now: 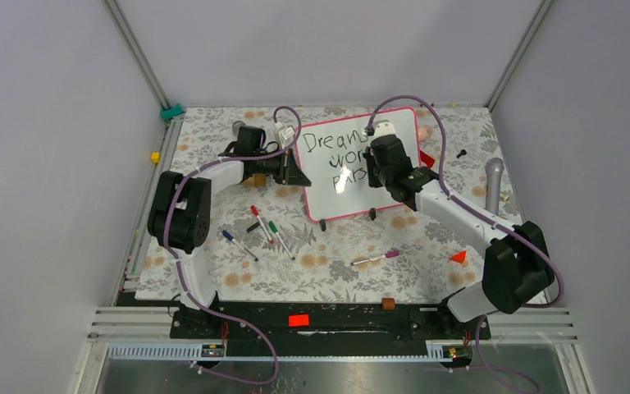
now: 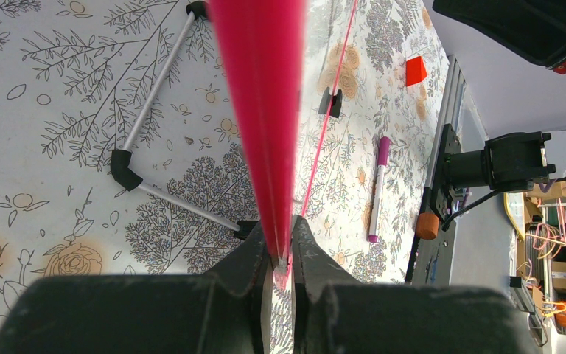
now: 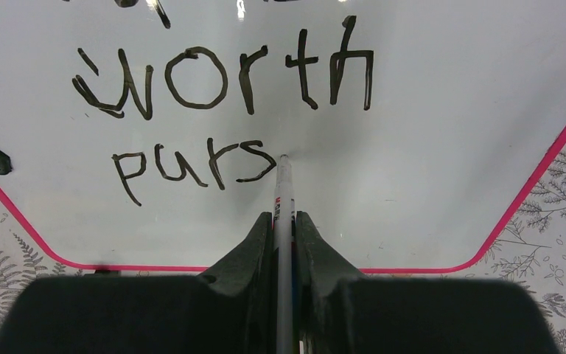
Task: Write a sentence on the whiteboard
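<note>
at the whiteboard's (image 1: 346, 203) left edge: left gripper (image 2: 286, 251), pinched tight on the pink frame (image 2: 265, 110).
whiteboard: stands on the floral table (image 1: 320, 271), between the two grippers.
right gripper (image 3: 284, 221): facing the whiteboard, clamped on a marker (image 3: 284, 192).
marker tip: touching the whiteboard just right of "purs".
sentence (image 3: 225, 77): "worth" above "purs"; top line partly hidden.

right arm (image 1: 451, 209) hides sentence (image 1: 328, 141) line ends; whiteboard (image 2: 261, 110) edge blurred close-up
</note>
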